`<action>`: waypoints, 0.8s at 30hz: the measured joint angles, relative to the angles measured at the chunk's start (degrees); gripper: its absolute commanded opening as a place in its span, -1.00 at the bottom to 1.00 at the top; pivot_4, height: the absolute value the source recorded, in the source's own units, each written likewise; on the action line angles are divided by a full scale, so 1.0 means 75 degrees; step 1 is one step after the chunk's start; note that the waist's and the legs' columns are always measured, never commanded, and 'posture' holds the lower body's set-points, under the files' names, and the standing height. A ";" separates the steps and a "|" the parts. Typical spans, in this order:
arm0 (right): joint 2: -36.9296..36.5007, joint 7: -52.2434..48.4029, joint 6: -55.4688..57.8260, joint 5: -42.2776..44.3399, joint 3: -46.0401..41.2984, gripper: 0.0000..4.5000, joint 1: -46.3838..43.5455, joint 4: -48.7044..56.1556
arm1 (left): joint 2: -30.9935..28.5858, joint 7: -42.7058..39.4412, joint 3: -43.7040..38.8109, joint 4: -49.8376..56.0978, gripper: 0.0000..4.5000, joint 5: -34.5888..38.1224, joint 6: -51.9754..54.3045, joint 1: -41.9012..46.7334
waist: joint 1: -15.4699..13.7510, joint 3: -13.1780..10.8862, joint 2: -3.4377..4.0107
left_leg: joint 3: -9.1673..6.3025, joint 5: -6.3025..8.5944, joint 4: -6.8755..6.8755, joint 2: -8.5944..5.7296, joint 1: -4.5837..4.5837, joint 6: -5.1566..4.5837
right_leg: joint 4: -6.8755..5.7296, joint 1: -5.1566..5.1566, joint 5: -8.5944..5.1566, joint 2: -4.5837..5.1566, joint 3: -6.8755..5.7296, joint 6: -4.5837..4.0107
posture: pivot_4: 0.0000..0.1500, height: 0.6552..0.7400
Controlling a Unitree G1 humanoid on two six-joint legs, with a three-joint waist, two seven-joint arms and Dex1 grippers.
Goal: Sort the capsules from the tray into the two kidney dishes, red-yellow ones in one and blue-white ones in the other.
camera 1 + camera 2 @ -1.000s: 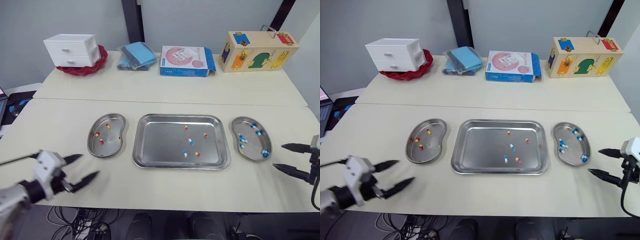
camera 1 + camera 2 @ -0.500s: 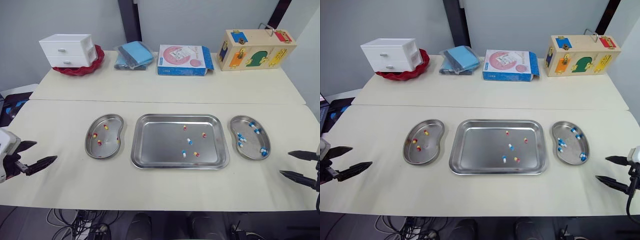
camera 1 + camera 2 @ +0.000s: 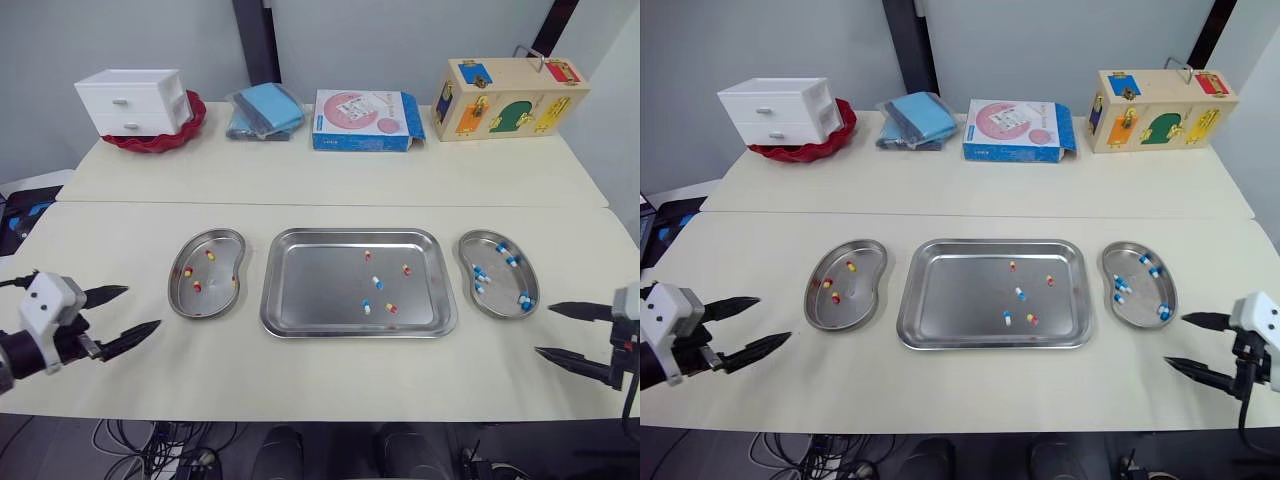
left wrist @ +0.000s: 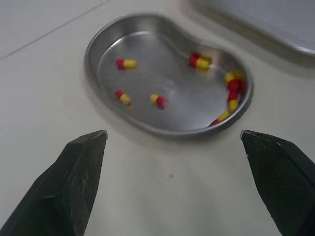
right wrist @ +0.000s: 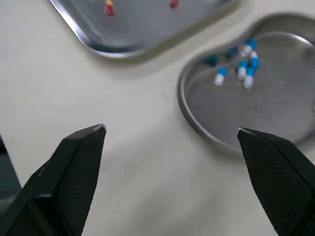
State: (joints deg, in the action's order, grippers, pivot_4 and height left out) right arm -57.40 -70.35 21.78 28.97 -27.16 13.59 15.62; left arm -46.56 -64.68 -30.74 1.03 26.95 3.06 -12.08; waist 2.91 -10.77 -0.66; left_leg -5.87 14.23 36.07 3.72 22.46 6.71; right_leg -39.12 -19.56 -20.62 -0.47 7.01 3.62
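Above the table (image 3: 330, 385), left gripper (image 3: 142, 307) and right gripper (image 3: 544, 328) hover low, fingers (image 3: 110, 293) spread wide.

A tray (image 3: 310, 290) lies mid-table (image 3: 330, 190), with five capsules (image 3: 376, 283) scattered in its right half. Just beside it, a dish (image 3: 218, 278) at 9 o'clock and another dish (image 3: 500, 283) at 3 o'clock each hold capsules. Along the far edge, from 10 to 2 o'clock: a drawer unit (image 3: 135, 100) on a bowl (image 3: 192, 122), a pouch (image 3: 265, 108), a carton (image 3: 365, 120), a wooden box (image 3: 510, 85). The left gripper (image 3: 143, 307) is at 8 o'clock, the right gripper (image 3: 543, 328) at 4 o'clock, both apart from the dishes.
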 measured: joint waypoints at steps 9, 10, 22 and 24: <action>0.0057 0.2489 0.3837 0.1173 0.2675 0.99 -0.3166 0.2721 | 0.2441 0.0205 0.1584 0.2281 1.00 0.0300 -0.1122 -0.1121 | -0.0041 0.0013 -0.0028 | -0.0018 0.0000 0.0011 -0.0002 0.0007 0.0000 | 0.0003 0.0001 0.0005 0.0000 -0.0009 0.0006 | 1.00 1.00; 0.0216 0.2737 0.4110 0.1170 0.2971 0.99 -0.3475 0.2782 | 0.2555 0.0198 0.1687 0.2338 1.00 0.0294 -0.1285 -0.1190 | -0.0077 0.0014 -0.0029 | -0.0019 0.0000 0.0012 -0.0004 0.0009 0.0000 | 0.0003 -0.0001 0.0005 0.0000 -0.0010 0.0006 | 1.00 1.00; 0.2511 0.5167 0.6423 0.0117 0.6207 0.99 -0.6143 0.2280 | 0.3552 -0.0174 0.2639 0.1733 1.00 0.0218 -0.3542 -0.1543 | -0.0156 0.0017 -0.0029 | -0.0028 -0.0001 0.0019 -0.0005 0.0059 0.0000 | -0.0010 -0.0060 0.0006 0.0001 -0.0020 0.0004 | 1.00 1.00; 0.2626 0.5256 0.6521 -0.0043 0.6480 0.99 -0.6261 0.2216 | 0.3558 -0.0171 0.2758 0.1727 1.00 0.0267 -0.3674 -0.1553 | -0.0148 0.0017 -0.0028 | -0.0028 -0.0001 0.0019 -0.0005 0.0057 -0.0001 | -0.0015 -0.0062 0.0006 0.0001 -0.0019 0.0004 | 1.00 1.00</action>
State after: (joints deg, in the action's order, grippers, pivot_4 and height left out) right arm -37.70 -30.93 70.69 28.65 21.44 -33.37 32.24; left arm -19.87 -65.96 -10.05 13.98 28.95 -24.50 -23.73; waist 1.80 -10.64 -0.87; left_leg -6.08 14.22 36.22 3.68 22.89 6.70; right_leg -39.23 -20.02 -20.57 -0.46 6.87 3.65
